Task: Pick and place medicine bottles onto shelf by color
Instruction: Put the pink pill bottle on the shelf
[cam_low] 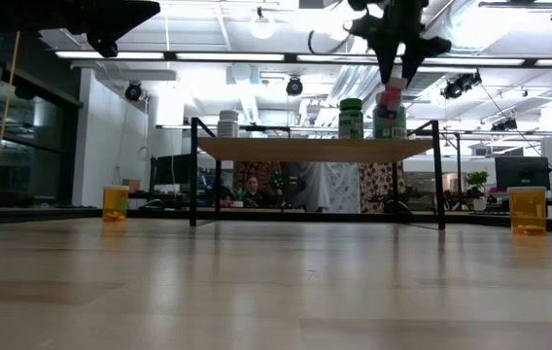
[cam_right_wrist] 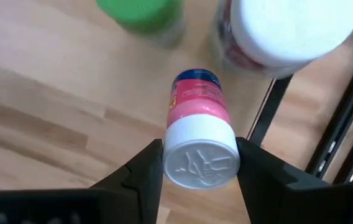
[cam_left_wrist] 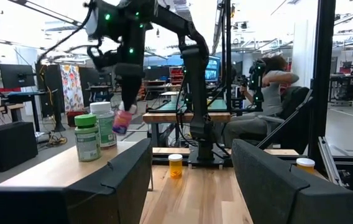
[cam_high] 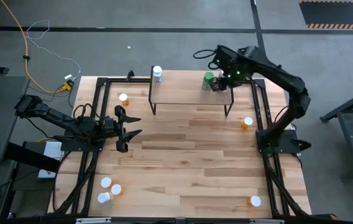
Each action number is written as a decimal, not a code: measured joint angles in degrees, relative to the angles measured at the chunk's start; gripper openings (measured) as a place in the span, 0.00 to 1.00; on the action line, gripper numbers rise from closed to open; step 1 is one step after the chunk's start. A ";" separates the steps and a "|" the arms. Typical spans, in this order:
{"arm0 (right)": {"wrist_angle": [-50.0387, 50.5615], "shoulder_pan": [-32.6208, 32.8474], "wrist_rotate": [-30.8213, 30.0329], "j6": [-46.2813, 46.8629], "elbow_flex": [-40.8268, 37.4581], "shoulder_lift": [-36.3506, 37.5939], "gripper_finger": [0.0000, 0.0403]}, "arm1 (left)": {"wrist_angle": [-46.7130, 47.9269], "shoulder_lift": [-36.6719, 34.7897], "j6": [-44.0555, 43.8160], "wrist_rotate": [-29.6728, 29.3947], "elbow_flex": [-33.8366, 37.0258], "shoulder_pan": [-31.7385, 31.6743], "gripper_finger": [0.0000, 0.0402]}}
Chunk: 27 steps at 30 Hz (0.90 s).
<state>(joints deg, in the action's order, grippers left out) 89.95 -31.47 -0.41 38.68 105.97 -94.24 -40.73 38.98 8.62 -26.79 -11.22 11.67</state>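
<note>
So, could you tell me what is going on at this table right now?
The robot is sorting medicine bottles onto the shelf. The right claw is shut on a pink bottle by its white cap, holding it above the shelf's right end next to a green bottle already standing there. A white bottle stands at the other end. The left claw waits open over the table's left side.

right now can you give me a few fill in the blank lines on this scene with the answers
1. The right pincer grips a ____ bottle by its white cap.
2. That bottle hangs above the ____ end of the shelf.
3. The cap of the green bottle on the shelf is ____.
4. The left pincer holds ____.

Answers: pink; right; green; nothing
</note>
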 joint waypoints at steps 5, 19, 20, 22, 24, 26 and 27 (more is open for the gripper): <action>0.10 -1.85 3.97 -1.67 -4.65 -0.50 0.39 | 0.02 0.00 0.00 0.00 0.00 0.01 0.53; 0.07 -4.94 2.64 -1.69 -5.59 -0.09 0.40 | 0.00 0.00 0.00 0.00 0.00 0.00 0.53; 0.07 -4.92 2.65 -2.04 -5.59 -0.09 0.40 | 0.00 0.00 0.00 0.00 0.00 0.01 0.53; 0.06 -4.92 2.31 -2.91 -5.59 -0.10 0.40 | -0.02 0.00 -0.02 0.00 0.00 0.01 0.53; 0.07 -4.94 1.93 -3.15 -5.59 -0.24 0.40 | 0.00 0.00 -0.02 0.02 0.00 0.01 0.53; 0.05 -4.98 1.92 -4.40 -5.59 -0.28 0.41 | 0.00 0.00 -0.02 0.02 0.00 0.01 0.53; 0.07 -4.96 1.93 -5.68 -5.59 -0.28 0.42 | 0.00 0.00 -0.02 0.02 0.00 0.01 0.53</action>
<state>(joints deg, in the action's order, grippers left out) 90.02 -36.42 1.52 33.00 100.38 -94.52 -40.73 38.98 8.60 -26.76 -11.22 11.68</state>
